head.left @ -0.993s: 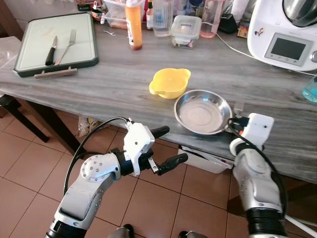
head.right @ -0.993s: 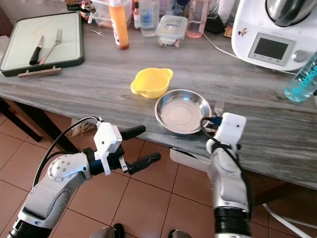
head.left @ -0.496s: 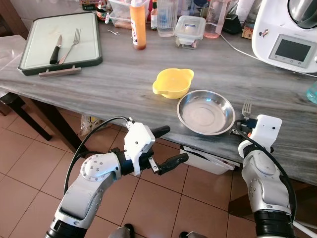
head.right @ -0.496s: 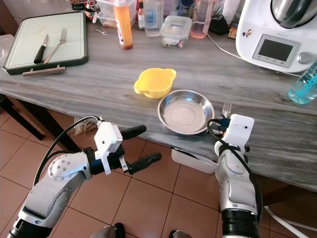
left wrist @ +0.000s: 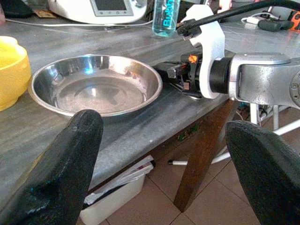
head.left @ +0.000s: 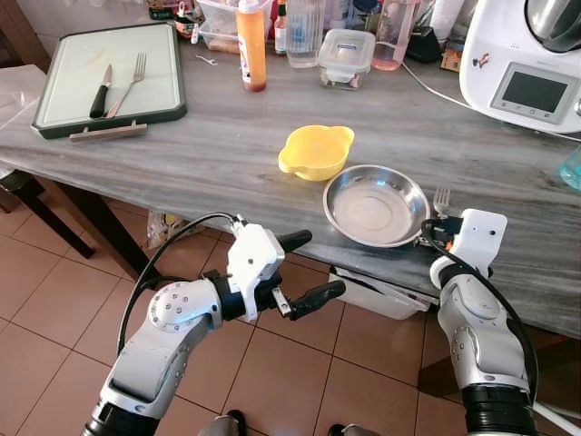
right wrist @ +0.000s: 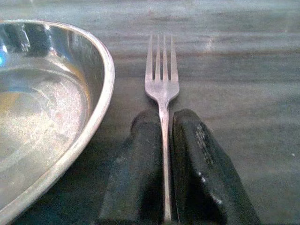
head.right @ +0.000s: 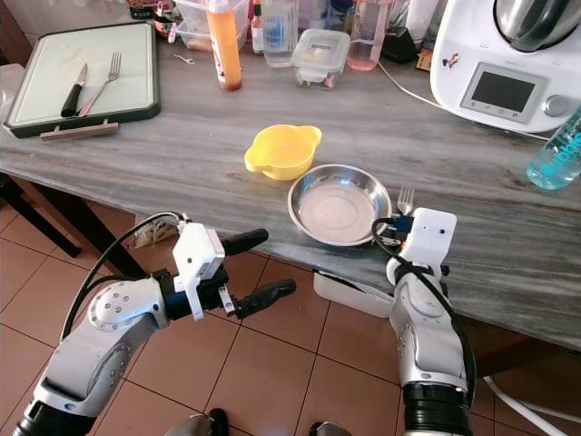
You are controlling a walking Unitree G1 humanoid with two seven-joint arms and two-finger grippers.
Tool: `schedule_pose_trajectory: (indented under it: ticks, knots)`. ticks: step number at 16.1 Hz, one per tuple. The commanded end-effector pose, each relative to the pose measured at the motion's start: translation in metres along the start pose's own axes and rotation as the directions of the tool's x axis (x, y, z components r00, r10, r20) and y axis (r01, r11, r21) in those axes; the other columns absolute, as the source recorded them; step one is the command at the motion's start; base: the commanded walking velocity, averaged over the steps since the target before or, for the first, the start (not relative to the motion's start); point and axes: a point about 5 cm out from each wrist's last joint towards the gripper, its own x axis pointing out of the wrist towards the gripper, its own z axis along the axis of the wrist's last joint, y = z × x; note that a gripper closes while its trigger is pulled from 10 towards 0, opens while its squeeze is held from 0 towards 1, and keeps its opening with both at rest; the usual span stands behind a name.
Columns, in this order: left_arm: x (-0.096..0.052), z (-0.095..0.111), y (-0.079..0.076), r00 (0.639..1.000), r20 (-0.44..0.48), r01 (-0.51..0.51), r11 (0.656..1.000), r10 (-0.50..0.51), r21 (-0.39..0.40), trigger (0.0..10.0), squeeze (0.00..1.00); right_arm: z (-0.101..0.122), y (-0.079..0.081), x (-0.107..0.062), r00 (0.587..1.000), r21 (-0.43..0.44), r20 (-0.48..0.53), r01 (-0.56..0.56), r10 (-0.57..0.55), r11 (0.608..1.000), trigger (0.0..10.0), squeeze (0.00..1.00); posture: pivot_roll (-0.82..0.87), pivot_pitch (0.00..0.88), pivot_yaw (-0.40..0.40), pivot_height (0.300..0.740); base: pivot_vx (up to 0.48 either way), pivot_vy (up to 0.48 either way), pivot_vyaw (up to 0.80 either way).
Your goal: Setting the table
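Observation:
A steel plate point(head.left: 376, 203) lies near the front edge of the grey wooden table point(head.left: 209, 150), with a yellow bowl point(head.left: 314, 150) just behind it on its left. My right gripper point(right wrist: 164, 154) is shut on the handle of a fork point(right wrist: 162, 89), whose tines rest on the table just right of the plate point(right wrist: 42, 108); the fork point(head.left: 442, 200) pokes out beyond the white wrist. My left gripper point(head.left: 304, 268) hangs open just off the table edge, in front of the plate. A second fork point(head.left: 127, 80) and a black-handled knife point(head.left: 98, 89) lie on the far-left cutting board point(head.left: 64, 86).
Bottles, an orange sauce bottle point(head.left: 251, 45), a lidded container point(head.left: 344, 53) and a white kitchen machine point(head.left: 526, 64) line the back of the table. A blue bottle point(head.right: 556, 145) stands at the right. A white box point(head.left: 377, 295) sits on the tiled floor under the table.
The right gripper still holds the fork on the table beside the plate's right rim. The left arm has stayed put; the camera has shifted slightly.

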Motion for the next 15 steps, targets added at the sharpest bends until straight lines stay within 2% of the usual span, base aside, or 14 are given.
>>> schedule_pose_trajectory:
  ticks: [1,6,10,12,15]
  knots:
    - [0.001,-0.002,-0.002,1.0,-0.015,0.018,1.0,-0.018,0.002,10.0,0.0,-0.025,-0.005,-0.006,0.993,0.002,-0.118,0.017,-0.017,1.0,10.0,1.0,0.1,0.208,0.004,0.74,0.0,0.0,0.0]
    - [0.002,-0.002,-0.002,1.0,-0.016,0.017,1.0,-0.017,0.002,10.0,0.0,-0.024,-0.007,-0.007,0.994,-0.012,-0.106,0.029,-0.031,0.999,10.0,1.0,0.1,0.205,0.005,0.74,0.0,0.0,0.0]
    - [0.003,-0.003,-0.002,1.0,-0.017,0.016,1.0,-0.016,0.003,10.0,0.0,-0.01,-0.006,-0.007,0.999,-0.06,-0.043,0.015,-0.018,0.998,10.0,1.0,0.1,0.197,0.005,0.74,0.0,0.0,0.0]
    - [0.005,-0.003,-0.001,1.0,-0.017,0.016,1.0,-0.015,0.002,10.0,0.0,0.004,-0.006,-0.01,1.0,-0.073,0.024,0.01,-0.008,0.997,10.0,1.0,0.1,0.191,0.003,0.74,0.0,0.0,0.0]
    - [0.007,-0.003,-0.001,1.0,-0.013,0.016,1.0,-0.016,0.001,10.0,0.0,0.011,-0.004,-0.014,0.997,-0.095,0.075,-0.01,0.017,0.995,10.0,1.0,0.09,0.183,0.004,0.74,0.0,0.0,0.0]
